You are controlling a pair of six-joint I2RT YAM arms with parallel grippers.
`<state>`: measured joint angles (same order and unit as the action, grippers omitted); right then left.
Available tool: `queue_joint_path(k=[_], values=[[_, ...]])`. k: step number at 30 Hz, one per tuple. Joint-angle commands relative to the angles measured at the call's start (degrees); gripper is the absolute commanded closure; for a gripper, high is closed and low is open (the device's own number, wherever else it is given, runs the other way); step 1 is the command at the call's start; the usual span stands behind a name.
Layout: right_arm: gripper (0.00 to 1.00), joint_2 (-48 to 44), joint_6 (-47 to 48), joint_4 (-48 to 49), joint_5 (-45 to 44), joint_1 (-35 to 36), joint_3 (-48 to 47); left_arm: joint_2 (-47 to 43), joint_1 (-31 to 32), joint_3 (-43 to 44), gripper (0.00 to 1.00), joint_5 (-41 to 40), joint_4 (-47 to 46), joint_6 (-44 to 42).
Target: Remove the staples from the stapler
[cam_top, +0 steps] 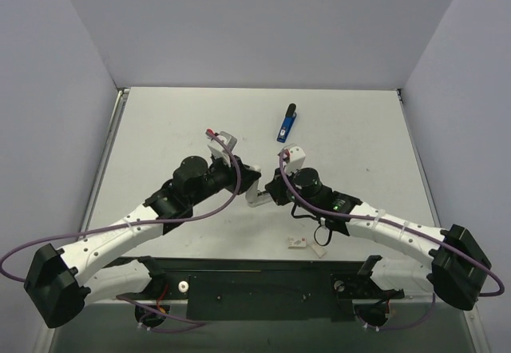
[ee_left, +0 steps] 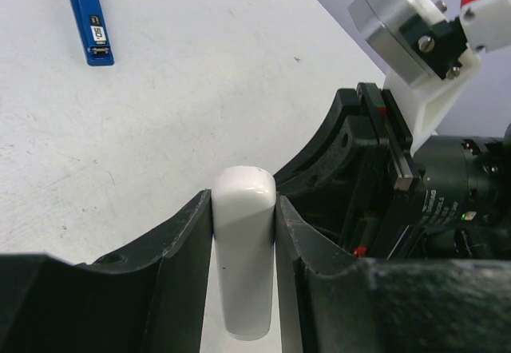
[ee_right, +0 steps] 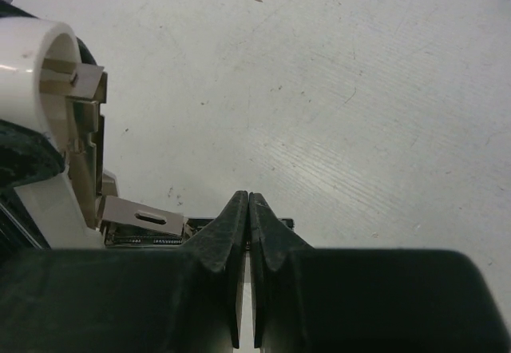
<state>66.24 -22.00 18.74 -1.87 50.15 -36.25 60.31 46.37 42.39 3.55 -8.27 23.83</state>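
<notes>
The left end effector (ee_left: 243, 203) pinched the white stapler (ee_left: 243, 273) across its body. The right end effector (ee_right: 249, 207) was pressed together beside the metal tray (ee_right: 144, 219). 2 pale bits, probably staples (cam_top: 297, 243), lay on the bench (cam_top: 160, 129) at 5 o'clock from the stapler. They looked light, stiff and brittle, so best pinched across the long sides.

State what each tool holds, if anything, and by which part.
Left tool clamps the white stapler by its sides; right tool is shut, hold cannot be told.
</notes>
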Motion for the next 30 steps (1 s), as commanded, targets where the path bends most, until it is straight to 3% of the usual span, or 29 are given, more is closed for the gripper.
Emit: queue_joint_path(k=[1,30], values=[[1.0,3.97,-2.08,6.21,4.59,0.03,-0.75,1.73,-1.98,3.14,1.0,-0.04,-11.06,2.79],[1.0,20.6,-13.42,22.64,15.22,0.83,-6.11,15.36,-4.97,3.4,1.0,-11.99,-29.6,0.07]])
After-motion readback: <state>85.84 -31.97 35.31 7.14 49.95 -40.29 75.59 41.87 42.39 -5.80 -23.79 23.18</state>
